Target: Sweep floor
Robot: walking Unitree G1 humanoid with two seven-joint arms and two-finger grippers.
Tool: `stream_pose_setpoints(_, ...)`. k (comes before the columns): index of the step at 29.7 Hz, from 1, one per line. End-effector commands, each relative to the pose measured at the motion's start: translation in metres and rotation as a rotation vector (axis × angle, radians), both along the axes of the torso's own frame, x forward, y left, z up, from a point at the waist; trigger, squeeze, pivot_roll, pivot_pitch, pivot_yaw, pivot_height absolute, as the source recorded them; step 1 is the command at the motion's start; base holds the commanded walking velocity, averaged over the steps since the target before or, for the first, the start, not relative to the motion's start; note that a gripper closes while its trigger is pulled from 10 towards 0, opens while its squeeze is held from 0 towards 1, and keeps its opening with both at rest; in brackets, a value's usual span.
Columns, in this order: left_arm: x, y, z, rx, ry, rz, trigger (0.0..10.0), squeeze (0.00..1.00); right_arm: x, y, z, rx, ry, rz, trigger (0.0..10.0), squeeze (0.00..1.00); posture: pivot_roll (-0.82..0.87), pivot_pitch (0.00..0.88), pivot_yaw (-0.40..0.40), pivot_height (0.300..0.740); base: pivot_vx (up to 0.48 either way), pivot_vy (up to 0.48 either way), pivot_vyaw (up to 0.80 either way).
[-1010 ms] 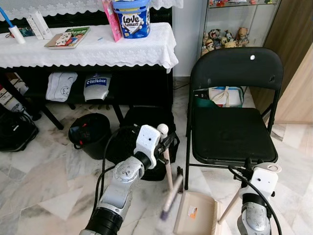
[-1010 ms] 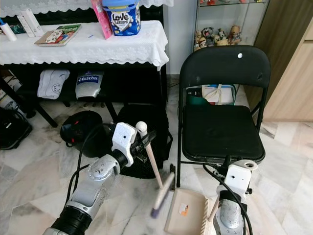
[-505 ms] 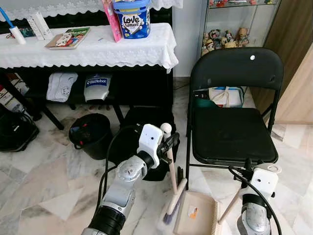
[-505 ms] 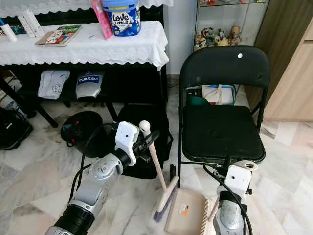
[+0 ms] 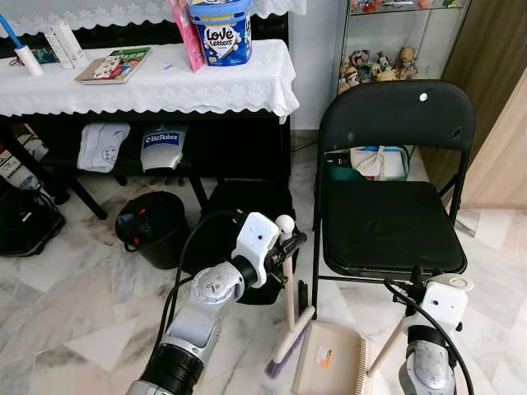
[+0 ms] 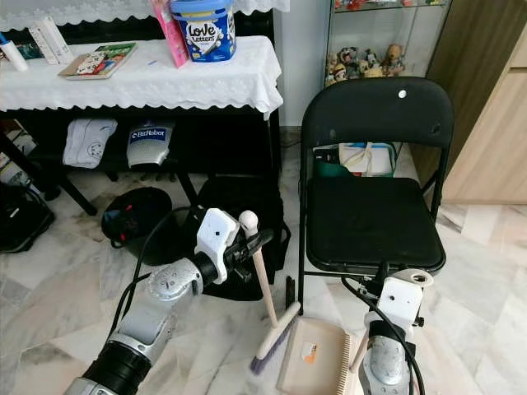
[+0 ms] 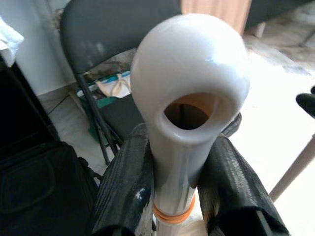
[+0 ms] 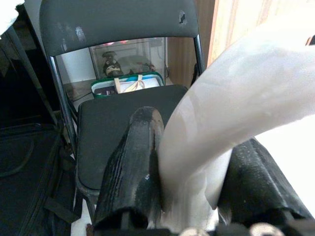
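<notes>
We hold the broom (image 5: 290,306) nearly upright on the marble floor (image 5: 74,304), its bristle head touching down just beside the open mouth of the dustpan (image 5: 328,360), so whatever we brush has only a short way to travel. Our left tool (image 7: 172,196) is clenched on the broom's handle right under its rounded white cap, a high grip that we judge gives the head a long swing. Our right tool (image 8: 189,196) is clamped around the dustpan's pale handle, keeping the pan flat on the floor in front of the black folding chair (image 5: 394,206). Both stand near the chair's front left leg. Beyond them a black bag (image 5: 247,206) and a dark bucket (image 5: 152,224) sit below the cloth-covered bench (image 5: 165,82).
</notes>
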State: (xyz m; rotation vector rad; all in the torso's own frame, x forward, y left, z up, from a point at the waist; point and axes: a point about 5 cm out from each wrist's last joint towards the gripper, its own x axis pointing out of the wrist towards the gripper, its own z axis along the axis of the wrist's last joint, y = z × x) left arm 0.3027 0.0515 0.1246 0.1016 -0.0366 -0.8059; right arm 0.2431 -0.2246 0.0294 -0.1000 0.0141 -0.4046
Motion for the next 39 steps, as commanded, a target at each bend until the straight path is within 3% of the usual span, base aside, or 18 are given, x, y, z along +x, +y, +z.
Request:
stream_pose_setpoints(1,0.0,0.007,0.0,0.051,-0.002,-0.005,10.0,0.0,0.001,0.005,-0.001,0.013,0.0,0.012,10.0,0.0,-0.04,0.06,0.147,0.74,0.0,0.0,0.0)
stream_pose_setpoints(13,-0.004,0.03,-0.005,0.186,0.044,-0.079,10.0,0.0,0.004,0.007,-0.002,0.024,0.005,0.024,10.0,0.0,-0.03,0.055,0.146,0.74,0.0,0.0,0.0)
stream_pose_setpoints(22,-0.001,0.042,0.003,0.211,0.043,-0.095,10.0,0.0,0.005,0.007,-0.002,0.025,0.003,0.027,10.0,0.0,-0.03,0.049,0.145,0.74,0.0,0.0,0.0)
stream_pose_setpoints(30,0.002,0.063,0.009,0.295,0.044,-0.133,10.0,0.0,0.008,0.007,-0.001,0.026,-0.002,0.028,10.0,0.0,-0.03,0.042,0.147,0.74,0.0,0.0,0.0)
stream_pose_setpoints(39,0.014,0.074,0.026,0.257,0.0,-0.093,10.0,0.0,0.01,0.007,0.001,0.026,-0.009,0.029,10.0,0.0,-0.03,0.038,0.145,0.74,0.0,0.0,0.0)
